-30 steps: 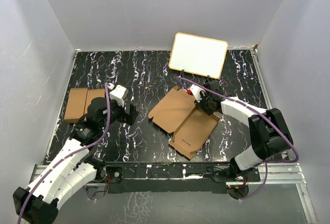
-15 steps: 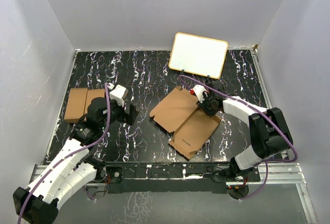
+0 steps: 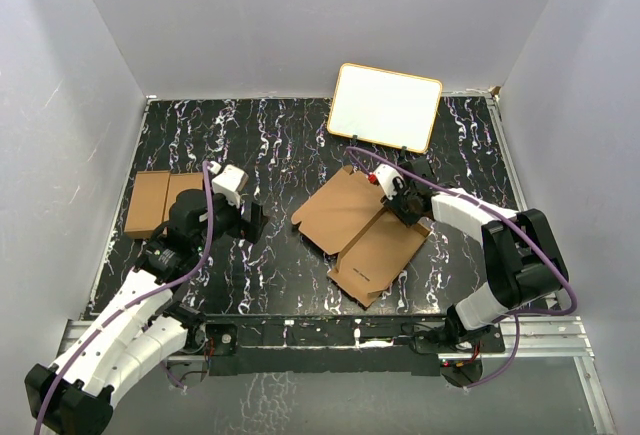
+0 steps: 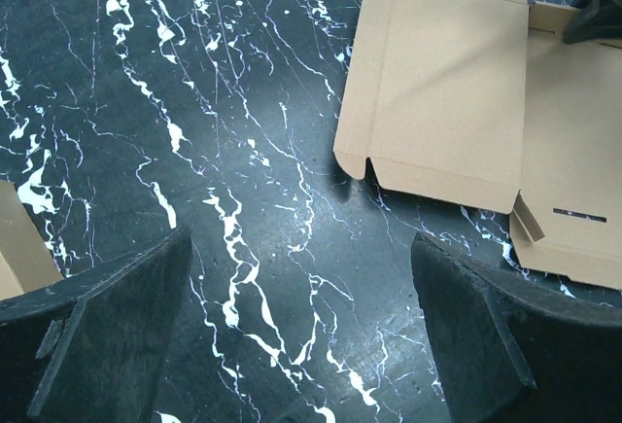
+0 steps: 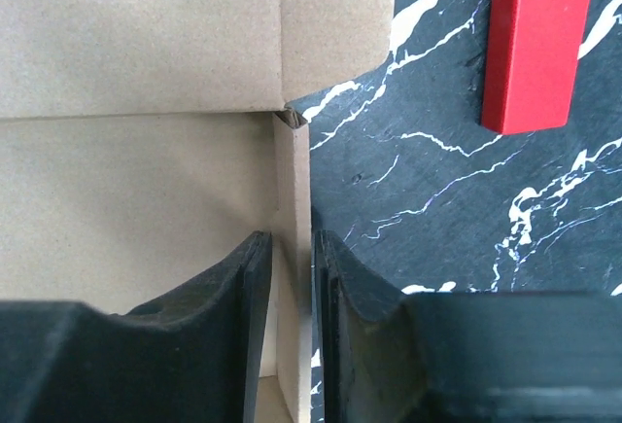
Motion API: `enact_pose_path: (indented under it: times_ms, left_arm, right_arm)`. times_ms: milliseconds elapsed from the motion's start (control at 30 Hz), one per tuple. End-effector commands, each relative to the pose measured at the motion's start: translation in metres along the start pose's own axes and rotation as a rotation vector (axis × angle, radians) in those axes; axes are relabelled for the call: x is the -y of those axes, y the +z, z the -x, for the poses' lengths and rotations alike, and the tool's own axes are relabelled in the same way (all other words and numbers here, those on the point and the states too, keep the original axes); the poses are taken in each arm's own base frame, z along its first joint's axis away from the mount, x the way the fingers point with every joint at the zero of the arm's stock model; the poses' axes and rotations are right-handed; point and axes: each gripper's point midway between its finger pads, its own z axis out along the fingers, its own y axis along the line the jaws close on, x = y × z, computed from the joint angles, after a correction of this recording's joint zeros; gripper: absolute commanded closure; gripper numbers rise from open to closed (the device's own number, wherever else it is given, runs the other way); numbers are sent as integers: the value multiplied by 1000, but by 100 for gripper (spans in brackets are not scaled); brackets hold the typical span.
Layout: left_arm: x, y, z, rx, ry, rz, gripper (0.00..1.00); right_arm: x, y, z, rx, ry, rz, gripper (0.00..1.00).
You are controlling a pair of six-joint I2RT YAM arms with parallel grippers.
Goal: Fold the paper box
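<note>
I see the paper box (image 3: 360, 235) as one flat brown cardboard sheet, creased and flapped. It lies right of centre on the black marbled table (image 3: 270, 145), long axis running far-left to near-right. My right gripper (image 5: 292, 248) is nearly closed, straddling a thin flap on its right edge; my left gripper (image 4: 301, 238) hangs wide open and empty, with two folded brown cartons (image 3: 158, 202) at far left.

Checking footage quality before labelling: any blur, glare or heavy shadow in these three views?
Top external: evenly lit, sharp, no harsh shadows. Left wrist: paper box sharp, left fingers dark and soft. Right wrist: right fingers blurred up close, cardboard grain and red block crisp.
</note>
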Motion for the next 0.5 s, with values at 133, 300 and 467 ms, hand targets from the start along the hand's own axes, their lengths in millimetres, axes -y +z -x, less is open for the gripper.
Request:
enact_pose_path:
  times_ms: [133,300,467]
  left_arm:
    - [-3,-2,6,33,11,13,8]
    - [-4,-2,5,30,12,18,8]
    - [-4,-2,6,34,12,20,8]
  right_arm:
    - [1,-9,11,59,6,41,63]
    - [4,-15,8,66,5,55,61]
    - [12,-19,-3,43,9,65,60]
